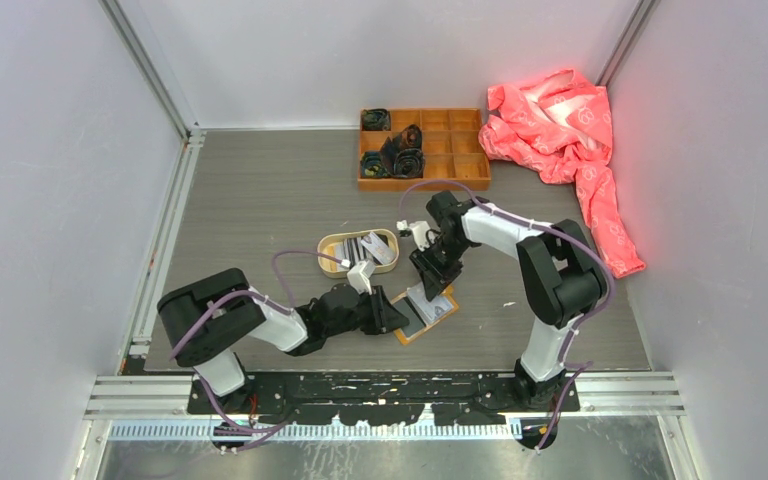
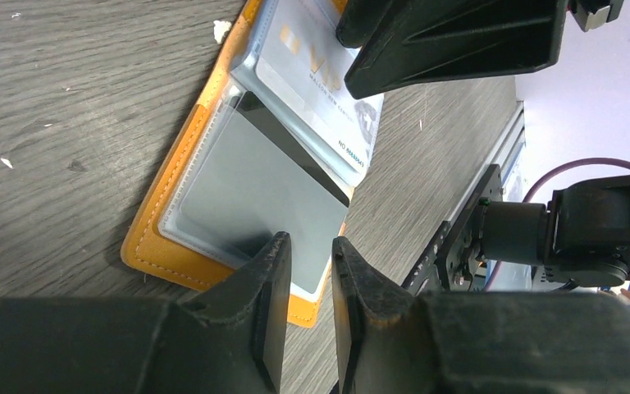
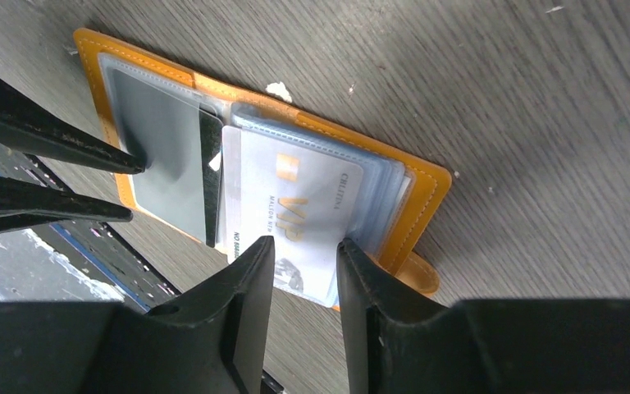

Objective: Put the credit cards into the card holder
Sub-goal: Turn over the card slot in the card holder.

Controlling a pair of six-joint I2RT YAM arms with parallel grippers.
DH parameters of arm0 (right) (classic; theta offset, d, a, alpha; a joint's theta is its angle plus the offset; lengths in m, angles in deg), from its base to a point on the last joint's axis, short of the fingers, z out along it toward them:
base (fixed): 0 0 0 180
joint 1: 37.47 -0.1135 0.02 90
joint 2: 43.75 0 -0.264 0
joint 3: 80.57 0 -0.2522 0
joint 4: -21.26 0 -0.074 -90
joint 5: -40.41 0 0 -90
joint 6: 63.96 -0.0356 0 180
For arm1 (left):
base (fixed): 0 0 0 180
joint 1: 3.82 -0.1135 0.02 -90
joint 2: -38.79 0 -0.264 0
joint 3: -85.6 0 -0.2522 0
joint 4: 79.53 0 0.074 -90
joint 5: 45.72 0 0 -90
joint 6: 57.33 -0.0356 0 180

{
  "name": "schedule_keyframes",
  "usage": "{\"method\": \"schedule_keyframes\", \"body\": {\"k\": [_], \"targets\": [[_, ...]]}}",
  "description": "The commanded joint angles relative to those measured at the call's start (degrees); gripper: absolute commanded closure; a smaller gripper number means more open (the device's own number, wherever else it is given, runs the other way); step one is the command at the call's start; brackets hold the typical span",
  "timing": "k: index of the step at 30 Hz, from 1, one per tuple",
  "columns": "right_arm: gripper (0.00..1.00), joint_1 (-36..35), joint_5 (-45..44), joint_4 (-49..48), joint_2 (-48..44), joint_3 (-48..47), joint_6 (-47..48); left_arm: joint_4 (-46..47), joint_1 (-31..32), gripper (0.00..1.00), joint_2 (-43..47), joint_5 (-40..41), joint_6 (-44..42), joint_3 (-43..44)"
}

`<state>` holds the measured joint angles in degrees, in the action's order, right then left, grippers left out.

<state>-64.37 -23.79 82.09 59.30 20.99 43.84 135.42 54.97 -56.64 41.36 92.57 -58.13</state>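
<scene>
Nearby, tray (image 1: 323,245) holds cards (image 1: 372,248) behind card holder (image 1: 435,310).

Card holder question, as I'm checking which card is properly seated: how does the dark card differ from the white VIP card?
Colour: the dark card is plain grey-black, while the white VIP card carries gold lettering. Seating: the dark card lies mostly under a clear sleeve on one half of the card holder, while the white VIP card rests on the other half and sticks out past its edge. Both lie flat on the opened holder.
</scene>
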Motion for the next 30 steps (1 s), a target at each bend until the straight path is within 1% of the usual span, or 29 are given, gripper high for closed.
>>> {"method": "schedule_keyframes", "body": {"k": [1,4,6,13,18,23,30], "targets": [[0.59,-0.1,-2.3,0.7,1.2,-1.8,-0.4,0.4,0.2,0.73,-0.8,1.9,-0.4,1.2],[0.51,-0.1,-4.5,0.5,-0.1,-1.8,-0.5,-1.6,0.2,0.73,-0.7,2.5,-1.1,1.0],[0.48,-0.1,-5.3,0.0,-1.5,-1.2,-0.6,-3.1,0.3,0.73,-0.2,4.5,-1.5,1.0],[0.47,0.0,-7.8,-0.1,-3.8,-0.8,-0.4,-8.1,0.1,0.73,2.4,6.6,-3.4,1.3],[0.46,0.1,-7.3,0.1,-3.8,-0.8,-0.2,-10.3,0.2,0.73,3.5,7.1,-4.0,1.5],[0.47,1.3,0.9,3.2,-0.3,-2.3,-0.2,-10.6,0.1,0.73,3.7,6.5,-4.2,1.9],[0.53,3.1,7.3,5.0,0.8,-3.2,-0.5,-10.8,0.1,0.73,3.2,5.8,-4.3,2.5]]}}
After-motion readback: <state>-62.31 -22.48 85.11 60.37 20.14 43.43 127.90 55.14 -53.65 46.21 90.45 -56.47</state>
